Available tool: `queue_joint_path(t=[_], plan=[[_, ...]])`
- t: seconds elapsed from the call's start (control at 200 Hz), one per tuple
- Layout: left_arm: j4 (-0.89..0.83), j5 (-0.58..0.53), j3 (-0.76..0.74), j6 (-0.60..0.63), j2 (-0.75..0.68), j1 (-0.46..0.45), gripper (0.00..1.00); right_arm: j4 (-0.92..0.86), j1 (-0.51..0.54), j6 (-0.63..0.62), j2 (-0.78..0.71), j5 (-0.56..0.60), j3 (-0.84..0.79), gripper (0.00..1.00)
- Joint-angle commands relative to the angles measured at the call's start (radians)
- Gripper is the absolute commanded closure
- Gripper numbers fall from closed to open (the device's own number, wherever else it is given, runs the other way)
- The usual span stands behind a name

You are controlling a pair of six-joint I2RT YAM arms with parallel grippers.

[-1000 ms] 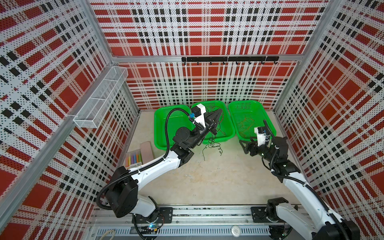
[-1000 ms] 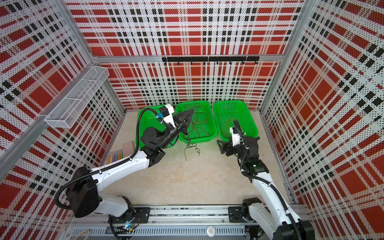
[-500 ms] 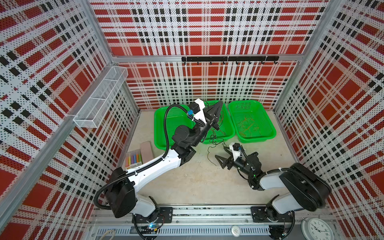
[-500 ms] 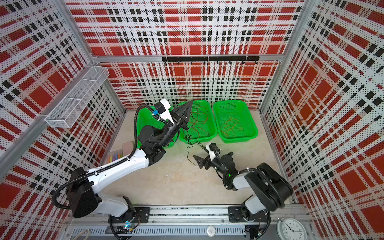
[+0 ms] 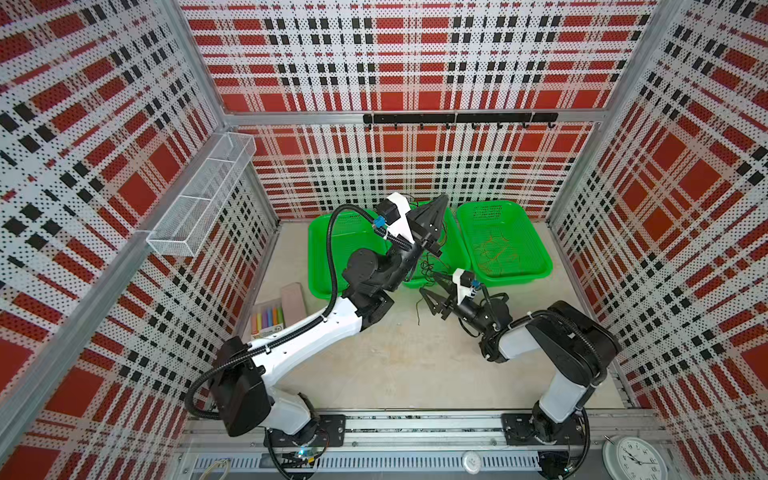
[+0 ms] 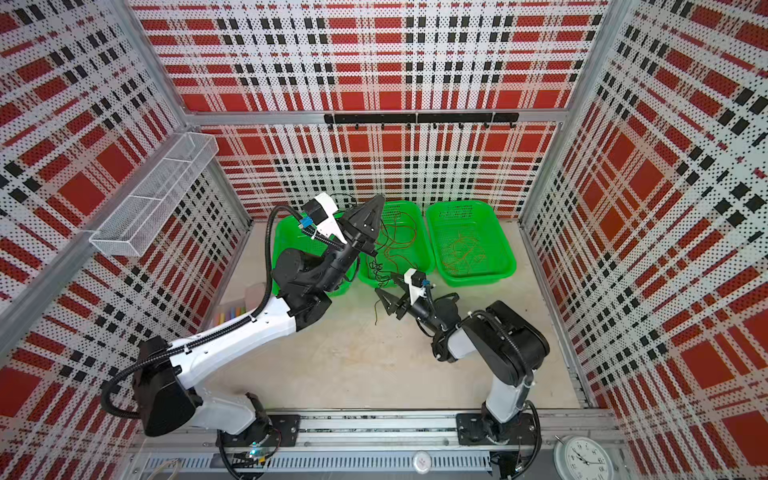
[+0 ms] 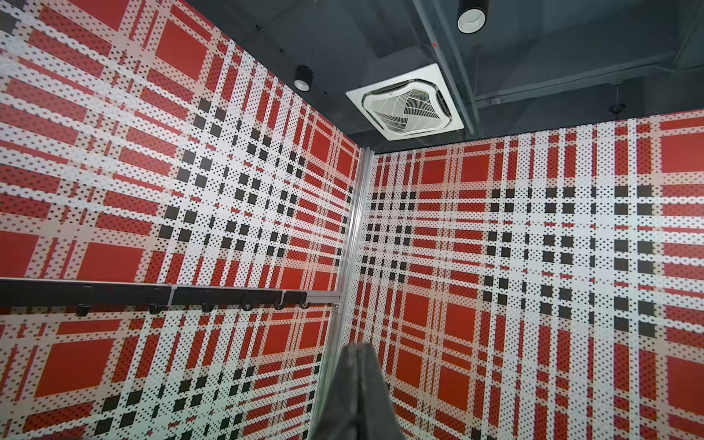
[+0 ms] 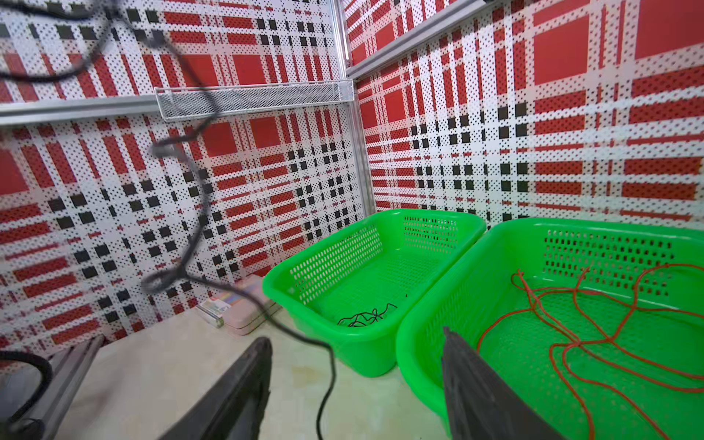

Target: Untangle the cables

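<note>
Roughly midway: orange cables (image 5: 496, 251) and a coiled black cable (image 8: 364, 317) lie in separate green baskets (image 8: 335, 263). Left claw (image 5: 442, 199), pinched shut, seemingly holds a hanging black cable (image 8: 199, 228) near the red cables (image 8: 577, 342); right claw (image 5: 428, 283) gapes empty.

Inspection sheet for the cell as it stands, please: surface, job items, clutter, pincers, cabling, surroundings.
Surface: beige tabletop, no spill seen.
Job's things: black cable hangs in the air below the left pincer; small black bundle in the left basket; red cables in the middle basket; orange-brown cables in the right basket.
Clutter: box of coloured sticks and pink case at the tabletop's left edge.
Pincers: left pincer raised, shut, its hold on the cable not visible; right pincer low, open, a black cable strand between its fingers.
Cables: corrugated hoses run along the arms, no snag seen.
Surroundings: plaid perforated walls, mesh shelf, hook rail, clock.
</note>
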Motion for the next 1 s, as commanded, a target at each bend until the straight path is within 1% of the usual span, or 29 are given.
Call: queue_joint_path(t=[0.0, 0.025, 0.13, 0.235, 0.321, 0.351, 0.381, 0.456, 0.496, 0.531, 0.581, 0.616, 0.691, 0.732, 0.777, 0.862, 0.992], plan=[[-0.008, -0.007, 0.030, 0.010, -0.014, -0.008, 1.00, 0.104, 0.008, 0.049, 0.031, -0.019, 0.046, 0.42], [-0.008, -0.009, 0.032, 0.006, -0.016, -0.009, 1.00, 0.104, 0.008, 0.055, 0.036, -0.017, 0.054, 0.46], [-0.008, -0.022, 0.030, 0.005, -0.024, -0.009, 1.00, 0.103, 0.003, 0.076, 0.046, -0.010, 0.070, 0.69], [-0.011, -0.040, 0.026, 0.023, -0.040, -0.005, 1.00, 0.104, -0.016, 0.120, 0.036, 0.000, 0.050, 0.92], [-0.022, -0.050, 0.023, 0.029, -0.058, 0.013, 1.00, 0.102, -0.061, 0.191, 0.000, 0.026, -0.004, 1.00], [-0.023, -0.051, 0.023, 0.024, -0.065, 0.024, 1.00, 0.102, -0.081, 0.215, -0.020, 0.039, -0.028, 1.00], [-0.027, -0.049, 0.023, 0.017, -0.073, 0.039, 1.00, 0.103, -0.105, 0.270, -0.043, 0.055, -0.059, 1.00], [-0.044, -0.039, 0.026, 0.013, -0.088, 0.083, 1.00, 0.091, -0.157, 0.316, -0.117, 0.079, -0.145, 1.00], [-0.051, -0.036, 0.026, 0.013, -0.094, 0.109, 1.00, 0.053, -0.181, 0.326, -0.177, 0.097, -0.194, 1.00], [-0.051, -0.032, 0.026, 0.009, -0.099, 0.129, 1.00, -0.017, -0.202, 0.327, -0.241, 0.106, -0.221, 1.00], [-0.052, -0.025, 0.025, 0.004, -0.105, 0.165, 1.00, -0.190, -0.222, 0.309, -0.352, 0.123, -0.243, 1.00], [-0.053, -0.022, 0.023, 0.002, -0.109, 0.191, 1.00, -0.368, -0.231, 0.279, -0.435, 0.138, -0.238, 1.00], [-0.052, -0.007, 0.020, -0.005, -0.119, 0.245, 1.00, -0.784, -0.234, 0.154, -0.622, 0.204, -0.182, 1.00], [-0.053, 0.001, 0.015, -0.013, -0.122, 0.274, 1.00, -0.930, -0.238, 0.106, -0.691, 0.243, -0.163, 1.00], [-0.053, 0.015, 0.011, -0.017, -0.124, 0.305, 1.00, -1.040, -0.258, 0.071, -0.753, 0.261, -0.156, 1.00], [-0.050, 0.025, 0.003, -0.021, -0.134, 0.353, 1.00, -1.189, -0.333, 0.067, -0.824, 0.241, -0.159, 1.00], [-0.045, 0.039, -0.017, -0.038, -0.143, 0.426, 1.00, -1.322, -0.439, 0.064, -0.888, 0.228, -0.180, 1.00]])
